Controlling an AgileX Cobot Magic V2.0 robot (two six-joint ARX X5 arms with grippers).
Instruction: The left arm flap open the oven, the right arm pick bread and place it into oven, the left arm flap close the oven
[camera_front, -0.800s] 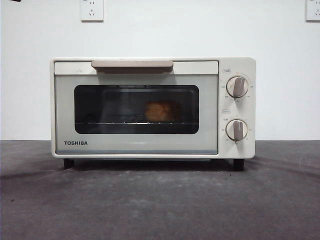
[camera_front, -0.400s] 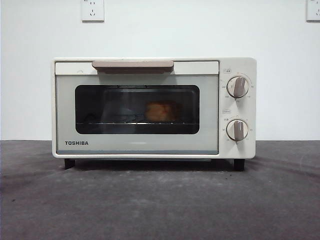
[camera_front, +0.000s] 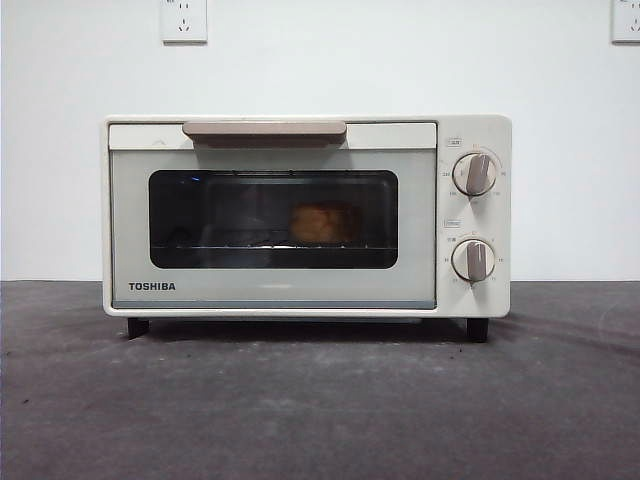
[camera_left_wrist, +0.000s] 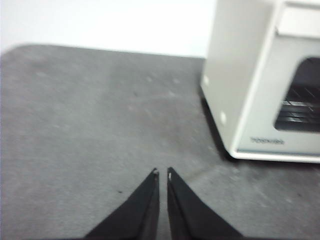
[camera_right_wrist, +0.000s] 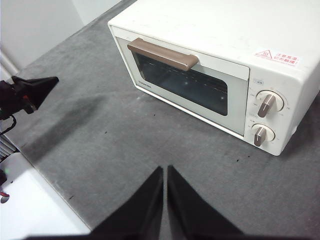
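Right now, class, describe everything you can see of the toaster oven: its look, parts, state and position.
The oven is a cream-white TOSHIBA box standing upright on short black feet on the grey table. Its door is shut, with a beige bar handle above a dark glass window. Behind the glass, the bread sits on the wire rack. Two beige knobs stack on the panel beside the door. No gripper touches it.

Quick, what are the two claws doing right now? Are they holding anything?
Left claw: shut, holding nothing, over the table beside the toaster oven.
Right claw: shut, holding nothing, in front of the toaster oven.
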